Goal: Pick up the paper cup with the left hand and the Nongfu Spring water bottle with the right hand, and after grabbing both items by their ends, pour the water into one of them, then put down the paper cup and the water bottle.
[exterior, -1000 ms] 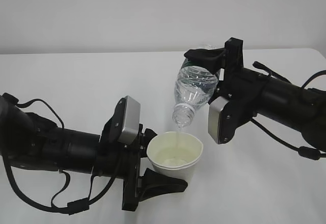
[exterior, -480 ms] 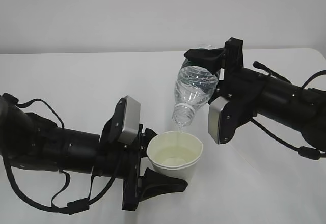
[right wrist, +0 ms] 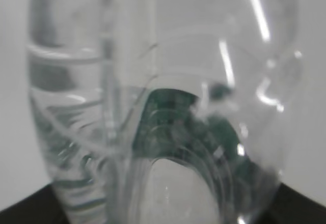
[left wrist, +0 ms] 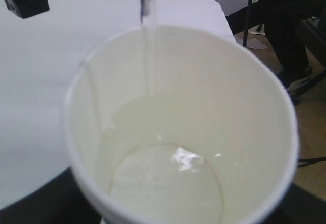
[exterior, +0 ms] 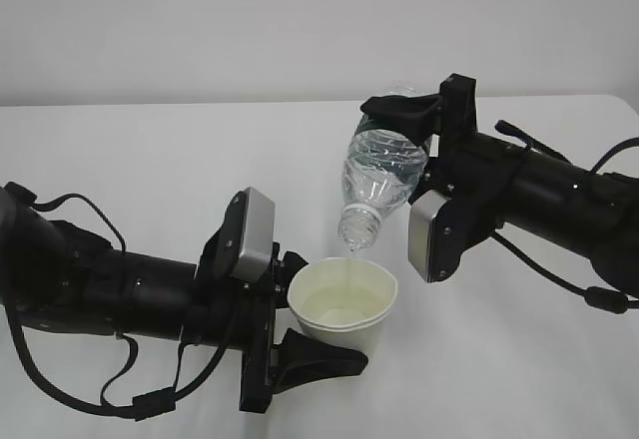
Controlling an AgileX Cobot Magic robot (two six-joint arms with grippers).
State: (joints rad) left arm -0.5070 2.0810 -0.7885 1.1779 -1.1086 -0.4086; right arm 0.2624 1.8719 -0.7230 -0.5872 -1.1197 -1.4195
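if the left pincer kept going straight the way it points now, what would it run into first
The left pincer, shut on the paper cup, points right across the table. Beyond the cup the way looks free at table height; the right arm's grey plate hangs just above that line, so it seems likeliest, though depth is unclear.

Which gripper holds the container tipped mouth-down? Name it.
The right gripper: it holds the Nongfu Spring water bottle neck-down, pouring. The left gripper holds the paper cup upright, mouth up.
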